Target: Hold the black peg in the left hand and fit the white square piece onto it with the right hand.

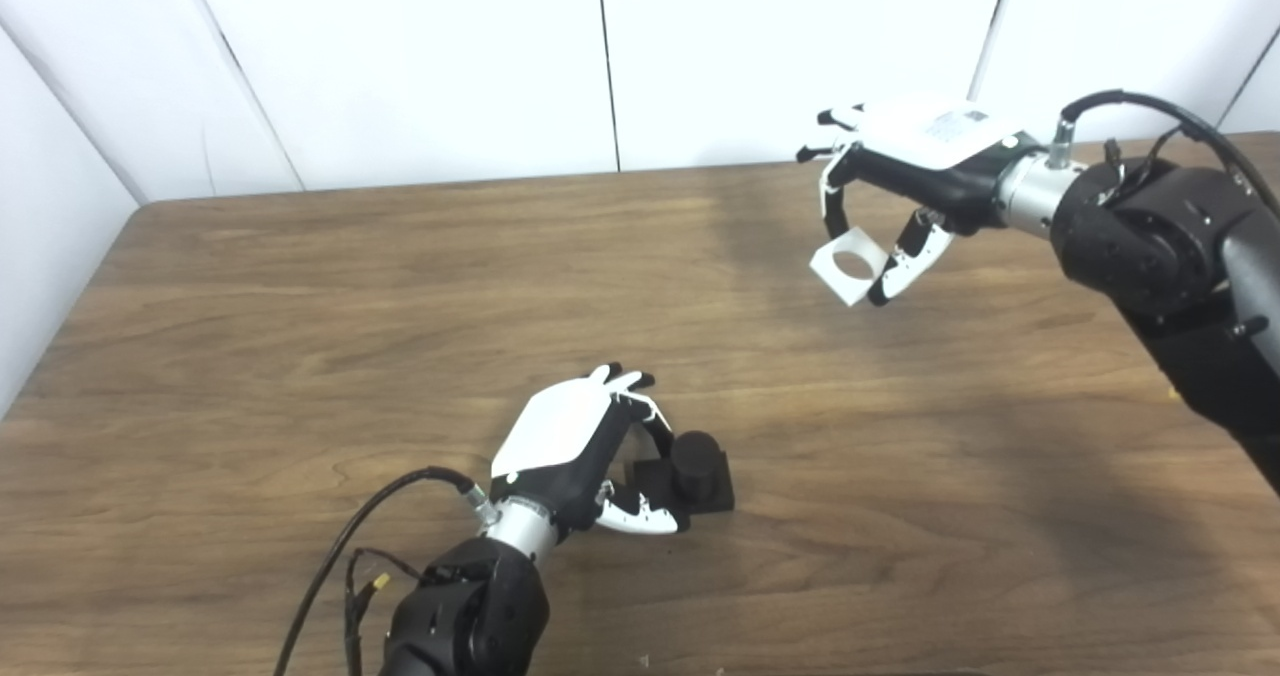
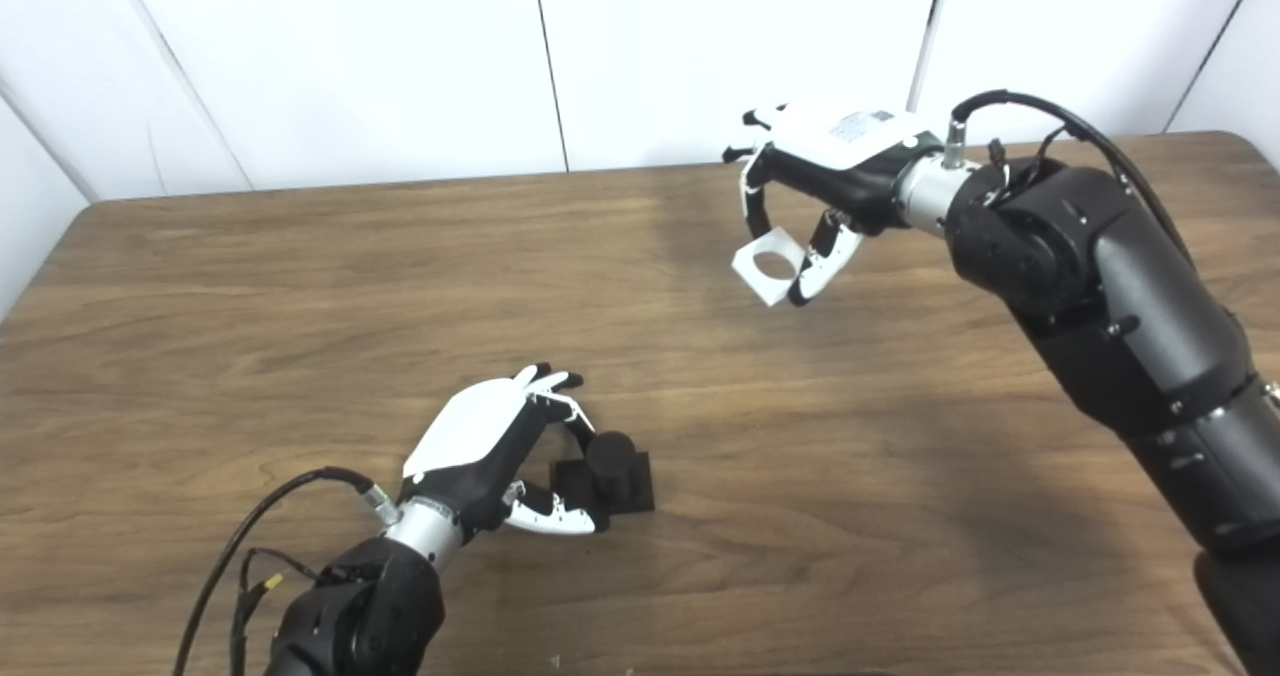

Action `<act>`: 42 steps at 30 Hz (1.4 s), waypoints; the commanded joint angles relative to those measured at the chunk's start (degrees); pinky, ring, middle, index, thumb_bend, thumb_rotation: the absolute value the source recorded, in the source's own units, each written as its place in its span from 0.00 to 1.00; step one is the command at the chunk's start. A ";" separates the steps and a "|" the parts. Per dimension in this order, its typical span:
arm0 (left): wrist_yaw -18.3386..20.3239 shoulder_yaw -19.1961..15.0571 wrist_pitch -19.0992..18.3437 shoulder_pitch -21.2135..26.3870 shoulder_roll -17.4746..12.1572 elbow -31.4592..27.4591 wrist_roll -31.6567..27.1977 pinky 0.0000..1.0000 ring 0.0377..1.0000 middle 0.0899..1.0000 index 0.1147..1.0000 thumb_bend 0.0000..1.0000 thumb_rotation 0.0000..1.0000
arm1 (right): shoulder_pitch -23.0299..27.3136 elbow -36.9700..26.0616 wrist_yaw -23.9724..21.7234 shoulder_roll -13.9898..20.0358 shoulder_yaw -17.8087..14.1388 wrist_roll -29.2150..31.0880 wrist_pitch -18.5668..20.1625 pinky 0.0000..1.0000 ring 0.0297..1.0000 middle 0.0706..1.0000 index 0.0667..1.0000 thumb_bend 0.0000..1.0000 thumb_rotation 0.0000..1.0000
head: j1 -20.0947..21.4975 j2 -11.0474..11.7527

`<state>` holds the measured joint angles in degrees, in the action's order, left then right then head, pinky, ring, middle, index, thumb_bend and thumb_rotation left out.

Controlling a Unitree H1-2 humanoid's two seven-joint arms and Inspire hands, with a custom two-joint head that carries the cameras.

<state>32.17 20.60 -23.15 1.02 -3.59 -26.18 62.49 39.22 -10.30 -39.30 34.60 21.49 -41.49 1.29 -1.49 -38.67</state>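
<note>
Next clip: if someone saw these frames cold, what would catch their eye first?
Probably the right robot hand, raised above the far right of the table and pinching a white square piece with a round hole. Next, the left robot hand low at the near centre, its fingers around a black peg on a square base that seems to rest on the wood.

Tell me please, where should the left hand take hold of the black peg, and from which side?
Grip the flat square base of the black peg, not the round post. Come from its left side, where the left hand already brackets it on the table. The upright post must stay bare for the white square piece.
</note>
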 commanded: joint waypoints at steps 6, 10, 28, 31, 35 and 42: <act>-0.21 0.06 0.02 0.41 -0.44 0.66 1.09 1.00 1.00 0.93 0.43 0.52 0.06 | 1.32 -7.26 -2.51 -1.37 -1.38 0.18 1.00 1.00 1.00 0.91 0.45 0.53 0.14 | 0.03 -0.21; -0.14 0.20 -0.08 0.48 -0.36 0.66 1.31 0.99 1.00 0.93 0.42 0.52 0.06 | 0.98 -9.91 -4.17 -2.19 -1.30 1.11 0.44 1.00 1.00 0.91 0.45 0.53 0.14 | -0.05 -0.30; -0.09 0.35 -0.19 0.47 -0.22 0.60 1.15 1.00 1.00 0.92 0.43 0.52 0.06 | 0.51 -17.07 -10.59 -6.80 1.18 0.66 -0.04 1.00 1.00 0.90 0.45 0.53 0.14 | -0.66 -0.79; -0.09 0.21 -0.31 0.50 -0.07 0.69 0.73 1.00 1.00 0.93 0.42 0.52 0.06 | 0.35 -17.93 -11.78 -7.54 1.78 0.88 0.64 1.00 1.00 0.90 0.45 0.53 0.14 | -0.66 -0.79; -0.14 0.38 -0.34 0.73 0.09 0.96 1.13 1.00 1.00 0.93 0.42 0.52 0.06 | 0.05 -18.65 -13.02 -8.63 2.28 0.84 0.80 1.00 1.00 0.90 0.45 0.53 0.14 | -0.83 -0.94; -0.68 0.44 -0.04 0.91 0.11 1.31 1.17 1.00 1.00 0.92 0.42 0.52 0.06 | 0.02 -18.96 -15.23 -10.06 3.56 0.51 0.58 1.00 1.00 0.92 0.45 0.53 0.14 | -0.85 -1.17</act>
<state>32.01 20.86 -23.51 1.09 -3.26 -25.97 62.70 37.10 -27.59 -54.47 25.15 25.41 -40.88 1.45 -2.29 -39.81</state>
